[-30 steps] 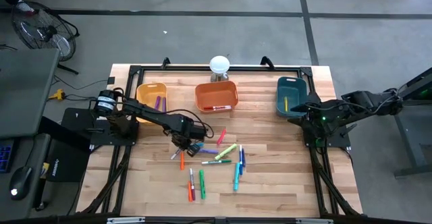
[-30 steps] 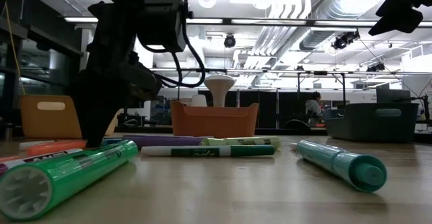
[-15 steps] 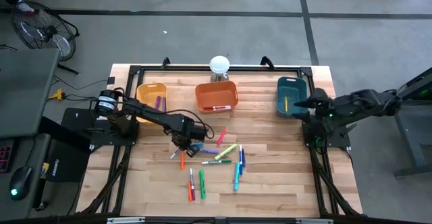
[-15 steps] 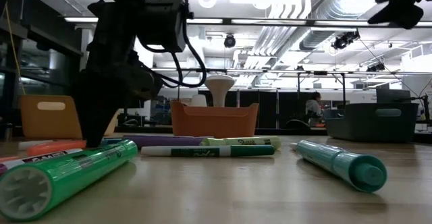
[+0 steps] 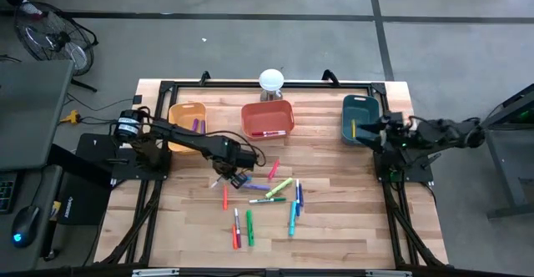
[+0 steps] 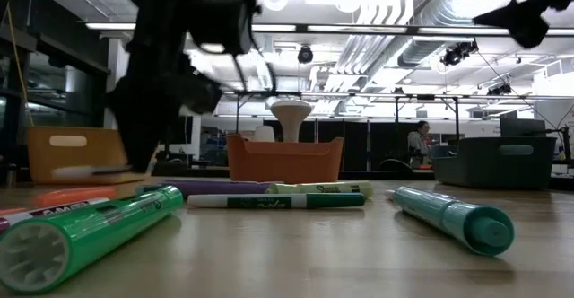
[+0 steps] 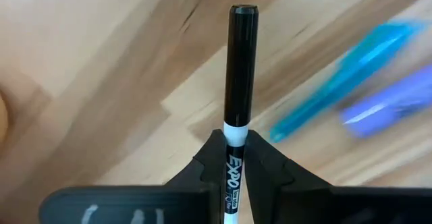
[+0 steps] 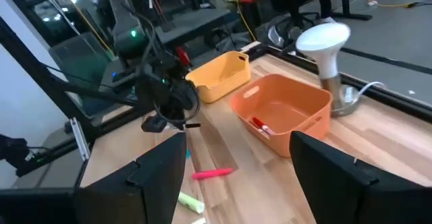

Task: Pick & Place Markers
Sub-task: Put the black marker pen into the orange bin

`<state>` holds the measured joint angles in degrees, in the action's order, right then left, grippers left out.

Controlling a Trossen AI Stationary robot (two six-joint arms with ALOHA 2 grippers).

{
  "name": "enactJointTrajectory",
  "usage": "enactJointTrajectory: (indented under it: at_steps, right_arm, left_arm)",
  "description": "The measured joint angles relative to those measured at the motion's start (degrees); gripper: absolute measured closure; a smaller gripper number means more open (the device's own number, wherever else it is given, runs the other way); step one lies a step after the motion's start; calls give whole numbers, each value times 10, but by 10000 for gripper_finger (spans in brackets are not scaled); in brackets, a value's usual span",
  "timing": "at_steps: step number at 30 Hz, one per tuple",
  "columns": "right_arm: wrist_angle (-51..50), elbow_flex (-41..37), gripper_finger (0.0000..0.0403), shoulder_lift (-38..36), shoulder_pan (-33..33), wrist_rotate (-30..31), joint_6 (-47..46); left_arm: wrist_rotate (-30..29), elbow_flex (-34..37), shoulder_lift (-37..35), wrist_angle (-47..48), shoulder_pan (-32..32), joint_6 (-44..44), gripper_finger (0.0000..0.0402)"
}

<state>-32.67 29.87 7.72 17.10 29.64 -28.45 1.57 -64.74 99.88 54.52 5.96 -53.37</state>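
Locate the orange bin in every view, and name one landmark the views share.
High view: orange bin, back centre of the table.
Low view: centre background.
Left wrist view: not in it.
Right wrist view: right of centre.
Shared landmark: white mushroom-shaped lamp behind it.

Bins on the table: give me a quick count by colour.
Yellow bin: 1
Orange bin: 1
Teal bin: 1
Total: 3
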Motion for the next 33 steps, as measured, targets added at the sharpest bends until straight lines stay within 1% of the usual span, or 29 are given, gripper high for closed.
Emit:
enactJointTrajectory:
  at_steps: [4,7,13,16,22,27,33]
  right_arm:
    - [76,-60,150,0,0,-6,-2]
    - [103,-90,151,1,0,-24,-1]
    - [106,-117,151,1,0,-110,17]
    - [107,-130,151,1,0,-136,18]
    - [104,-149,151,1,0,-136,17]
    - [105,-168,151,1,0,-136,18]
    - [93,-177,150,1,0,-136,18]
  left_arm:
    - [-19,-45,-1,12,-14,25,376]
    - [-43,-89,-1,8,-30,56,376]
    - [-74,-158,-2,8,-79,120,376]
    - [-89,-176,-2,8,-108,145,376]
    - [-90,-206,-2,-1,-153,209,376]
    - [-80,-227,-2,-11,-172,255,376]
    - [-70,-230,-3,-26,-190,312,377]
